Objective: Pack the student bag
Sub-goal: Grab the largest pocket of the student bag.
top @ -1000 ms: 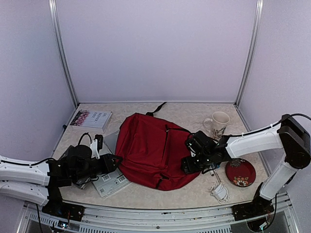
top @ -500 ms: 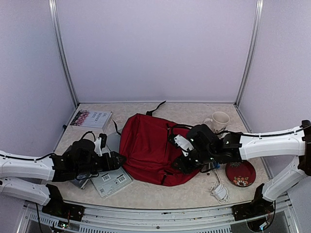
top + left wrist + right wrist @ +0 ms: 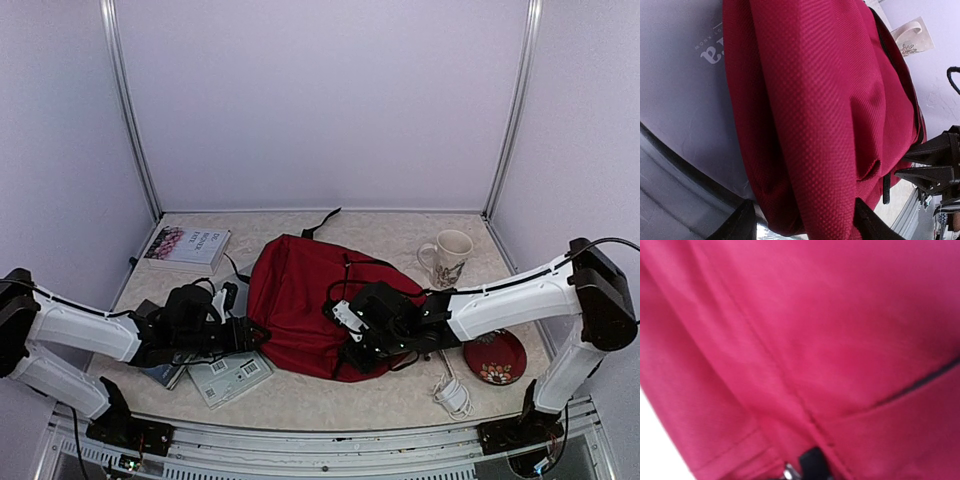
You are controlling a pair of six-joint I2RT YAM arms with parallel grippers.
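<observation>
Beige table point(image 3: 330, 402), student bag point(image 3: 305, 295) at centre. Left tool point(image 3: 802, 222) wide, astride bag edge; right tool point(image 3: 360, 340): part open. Book point(image 3: 188, 246) upper left, title unreadable.

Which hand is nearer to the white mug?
The right. The right hand is over the near part of the student bag, in front and left of the mug. The left hand is at the bag's left edge, farther off.
</observation>
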